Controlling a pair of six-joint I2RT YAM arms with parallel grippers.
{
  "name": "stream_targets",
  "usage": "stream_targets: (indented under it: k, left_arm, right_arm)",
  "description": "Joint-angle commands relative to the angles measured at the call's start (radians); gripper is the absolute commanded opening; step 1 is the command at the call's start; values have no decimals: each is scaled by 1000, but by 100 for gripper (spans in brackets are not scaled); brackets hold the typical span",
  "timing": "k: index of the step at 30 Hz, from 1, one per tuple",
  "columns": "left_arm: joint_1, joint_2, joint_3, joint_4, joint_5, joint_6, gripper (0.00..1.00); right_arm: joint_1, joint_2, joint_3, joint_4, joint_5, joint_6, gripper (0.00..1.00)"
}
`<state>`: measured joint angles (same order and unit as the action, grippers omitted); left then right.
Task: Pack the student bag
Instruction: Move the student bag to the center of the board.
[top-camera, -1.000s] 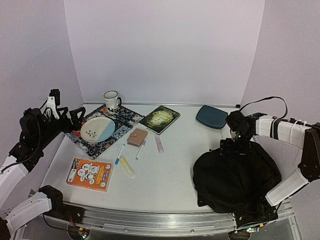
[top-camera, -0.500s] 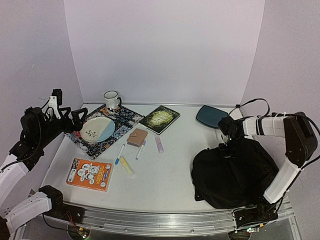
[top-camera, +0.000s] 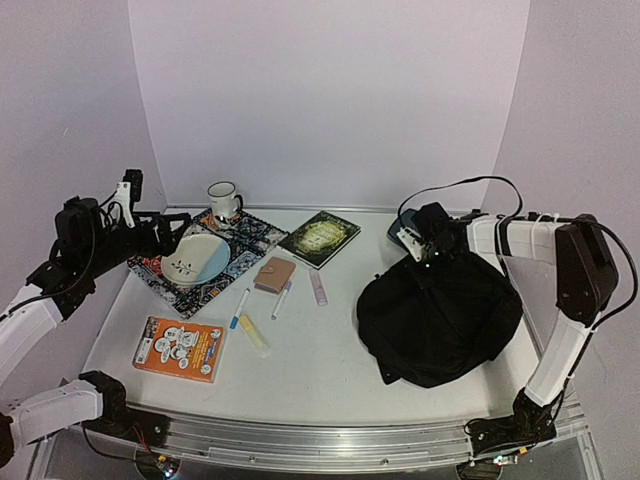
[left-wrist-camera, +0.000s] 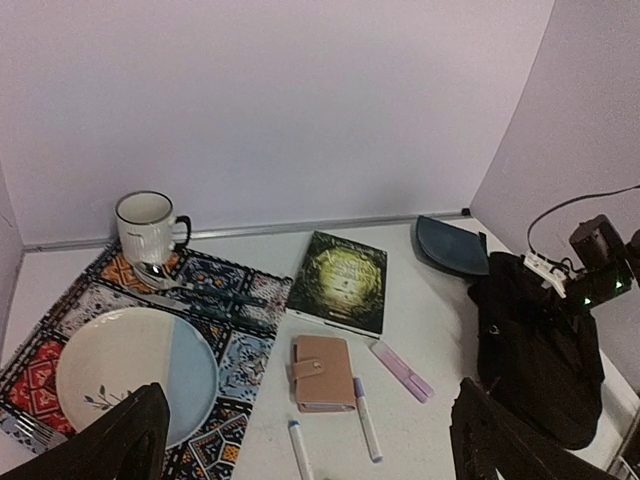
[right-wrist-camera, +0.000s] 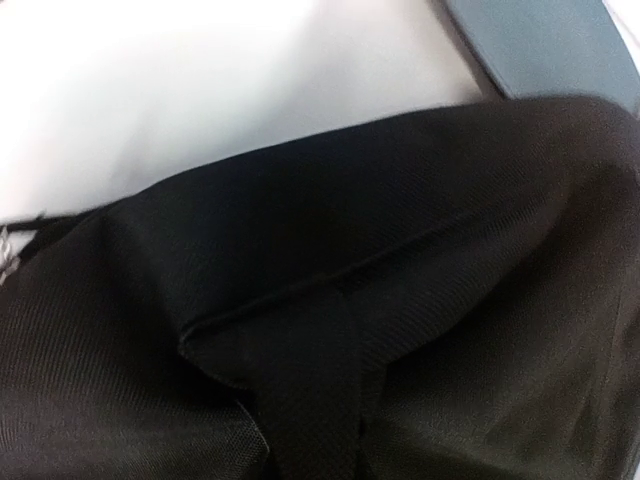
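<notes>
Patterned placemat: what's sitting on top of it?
A plate, a white mug at its far corner and cutlery rest on the placemat. The mat beneath the plate is hidden.

student bag (top-camera: 440, 320): matt black woven cloth | plate (top-camera: 190, 262): glazed ceramic, glossy | wallet (top-camera: 274, 274): tan, leather-look, matt | worktop (top-camera: 330, 350): smooth, pale, matt
</notes>
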<state>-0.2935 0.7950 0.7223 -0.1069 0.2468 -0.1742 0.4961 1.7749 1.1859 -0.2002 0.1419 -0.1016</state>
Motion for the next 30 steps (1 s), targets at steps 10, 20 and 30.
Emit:
stream_targets:
  k: [10, 20, 30]
  left_arm:
    - [-105, 163, 19, 7, 174, -146, 90]
    - [-262, 264, -5, 129, 114, -239, 90]
    - [-447, 510, 87, 255, 2, -313, 89]
  right_arm:
    - [243, -86, -64, -9, -98, -188, 0]
    - [249, -198, -127, 45, -107, -60, 43]
    - [159, -341, -203, 49, 3, 301, 72]
